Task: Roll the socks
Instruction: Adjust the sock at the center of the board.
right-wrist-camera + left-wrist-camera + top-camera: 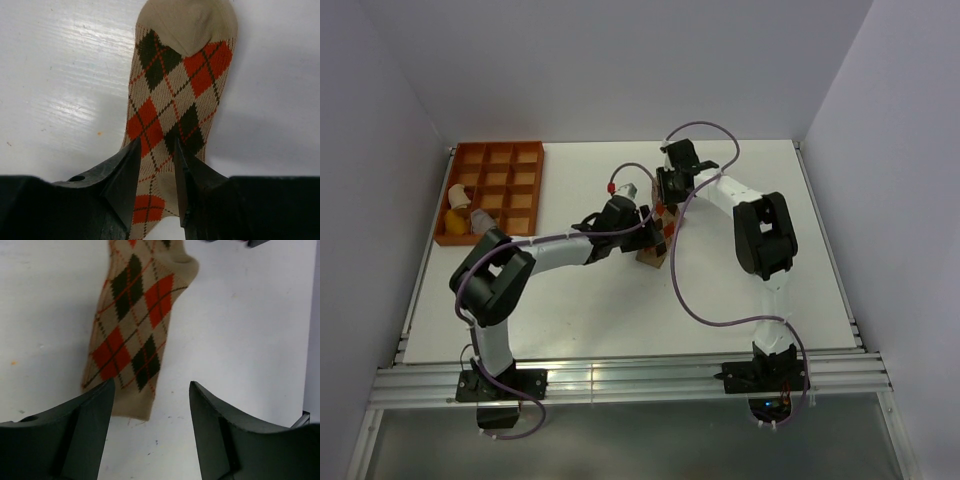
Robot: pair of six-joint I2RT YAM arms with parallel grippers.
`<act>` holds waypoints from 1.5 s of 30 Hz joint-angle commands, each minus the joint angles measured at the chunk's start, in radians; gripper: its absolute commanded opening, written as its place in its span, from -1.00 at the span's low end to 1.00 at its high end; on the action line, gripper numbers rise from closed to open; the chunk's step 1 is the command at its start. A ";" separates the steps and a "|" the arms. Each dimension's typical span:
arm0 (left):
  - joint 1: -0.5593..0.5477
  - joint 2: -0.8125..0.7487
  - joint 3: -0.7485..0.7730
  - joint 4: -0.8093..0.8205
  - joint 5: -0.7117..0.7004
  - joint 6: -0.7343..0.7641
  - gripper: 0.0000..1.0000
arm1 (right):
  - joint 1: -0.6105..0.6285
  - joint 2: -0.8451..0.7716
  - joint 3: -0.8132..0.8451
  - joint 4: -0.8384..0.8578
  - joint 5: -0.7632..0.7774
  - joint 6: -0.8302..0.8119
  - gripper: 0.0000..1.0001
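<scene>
Lying flat on the table (570,300), the sock (175,100) is sitting under the right gripper's (156,145) narrow jaws, grip unclear; left gripper (151,385) is gaping. Off-centre pinching is risking a skewed roll.

white table (580,310), pale grey walls (620,60) three sides

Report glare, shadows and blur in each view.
Right wrist: glare streaks the table left of the argyle sock, which is sharp; soft shadow to its right. Left wrist: even light, sock sharp, near fingers dark. Top external: even, soft light, no glare.
</scene>
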 commanded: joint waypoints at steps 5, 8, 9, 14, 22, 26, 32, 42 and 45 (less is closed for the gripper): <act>-0.028 0.064 0.100 0.050 0.042 0.026 0.26 | -0.028 0.032 -0.015 0.029 -0.042 0.023 -0.20; -0.031 0.109 0.111 0.018 0.096 0.015 0.26 | -0.029 0.043 -0.011 0.022 -0.053 0.033 -0.19; -0.031 0.118 0.106 0.015 0.110 0.014 0.26 | -0.032 0.044 -0.011 0.022 -0.056 0.040 -0.19; -0.037 0.126 0.068 -0.053 0.167 0.027 0.27 | -0.060 0.052 -0.017 0.020 -0.079 0.084 -0.19; -0.027 0.057 0.043 -0.280 0.080 0.170 0.25 | -0.118 0.032 -0.048 0.009 -0.091 0.156 -0.19; 0.002 0.018 0.016 -0.312 0.090 0.210 0.25 | -0.126 0.024 -0.058 0.028 -0.107 0.153 -0.19; 0.016 0.025 0.051 -0.305 0.128 0.221 0.31 | -0.126 0.011 -0.043 0.034 -0.136 0.149 -0.19; 0.013 -0.035 0.071 -0.220 0.233 0.129 0.49 | -0.112 -0.111 -0.080 0.054 -0.153 0.129 -0.18; 0.010 -0.063 0.053 -0.176 0.251 0.092 0.54 | -0.108 -0.143 -0.095 0.062 -0.153 0.121 -0.18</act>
